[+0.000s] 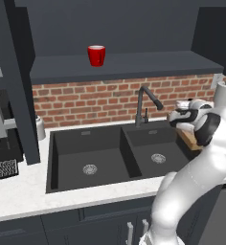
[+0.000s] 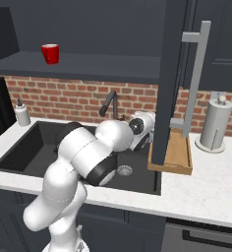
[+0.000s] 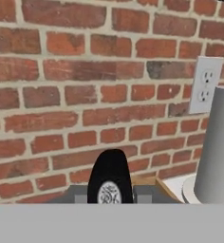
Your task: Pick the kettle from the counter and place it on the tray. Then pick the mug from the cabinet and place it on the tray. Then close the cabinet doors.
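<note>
The red mug (image 1: 96, 55) (image 2: 50, 53) stands upright on the shelf of the open dark cabinet (image 1: 124, 64). My gripper (image 1: 181, 120) (image 2: 144, 134) hangs over the left end of the wooden tray (image 1: 190, 140) (image 2: 176, 156), right of the sink. In the hand view the kettle's dark handle (image 3: 110, 176) rises between the jaws, which are shut on it, with grey metal showing on both sides. The tray's corner (image 3: 151, 182) lies just behind it. One cabinet door (image 2: 169, 83) stands open in front of the tray; another (image 1: 16, 91) stands open at the left.
A black double sink (image 1: 105, 155) with a dark faucet (image 1: 144, 103) is set in the white counter (image 1: 19, 191). A paper-towel roll (image 2: 215, 123) (image 3: 218, 147) stands right of the tray, below a wall outlet (image 3: 204, 85). A soap dispenser (image 2: 22, 113) sits at the left.
</note>
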{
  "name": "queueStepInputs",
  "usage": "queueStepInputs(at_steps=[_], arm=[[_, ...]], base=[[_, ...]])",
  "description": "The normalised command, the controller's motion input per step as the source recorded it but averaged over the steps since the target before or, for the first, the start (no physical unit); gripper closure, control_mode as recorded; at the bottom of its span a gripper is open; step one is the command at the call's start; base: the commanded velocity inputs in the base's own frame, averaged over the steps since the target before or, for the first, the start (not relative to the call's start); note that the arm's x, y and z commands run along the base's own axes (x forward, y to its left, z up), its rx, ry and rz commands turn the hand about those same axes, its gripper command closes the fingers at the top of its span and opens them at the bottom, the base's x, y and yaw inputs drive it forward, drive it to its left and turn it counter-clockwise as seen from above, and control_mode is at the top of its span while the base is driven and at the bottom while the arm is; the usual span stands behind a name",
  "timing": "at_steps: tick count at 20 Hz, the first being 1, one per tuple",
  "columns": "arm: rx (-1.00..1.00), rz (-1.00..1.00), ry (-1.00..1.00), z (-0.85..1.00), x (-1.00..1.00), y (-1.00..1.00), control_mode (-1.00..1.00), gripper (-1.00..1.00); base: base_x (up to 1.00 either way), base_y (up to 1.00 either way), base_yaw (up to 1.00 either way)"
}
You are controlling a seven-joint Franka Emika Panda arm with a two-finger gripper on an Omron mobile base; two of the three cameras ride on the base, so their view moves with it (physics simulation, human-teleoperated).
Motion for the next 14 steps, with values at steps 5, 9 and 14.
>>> queueStepInputs(at_steps=[5, 9, 14], arm=[[0.00, 0.00, 0.00, -0.30, 0.01, -0.38, -1.00, 1.00], [0.00, 0.02, 0.00, -0.26, 0.12, -0.26, -1.00, 1.00], [0.00, 0.05, 0.00, -0.16, 0.29, -0.14, -1.00, 1.00]], base=[[0.00, 0.00, 0.00], [0.00, 0.00, 0.00], [0.00, 0.00, 0.00]])
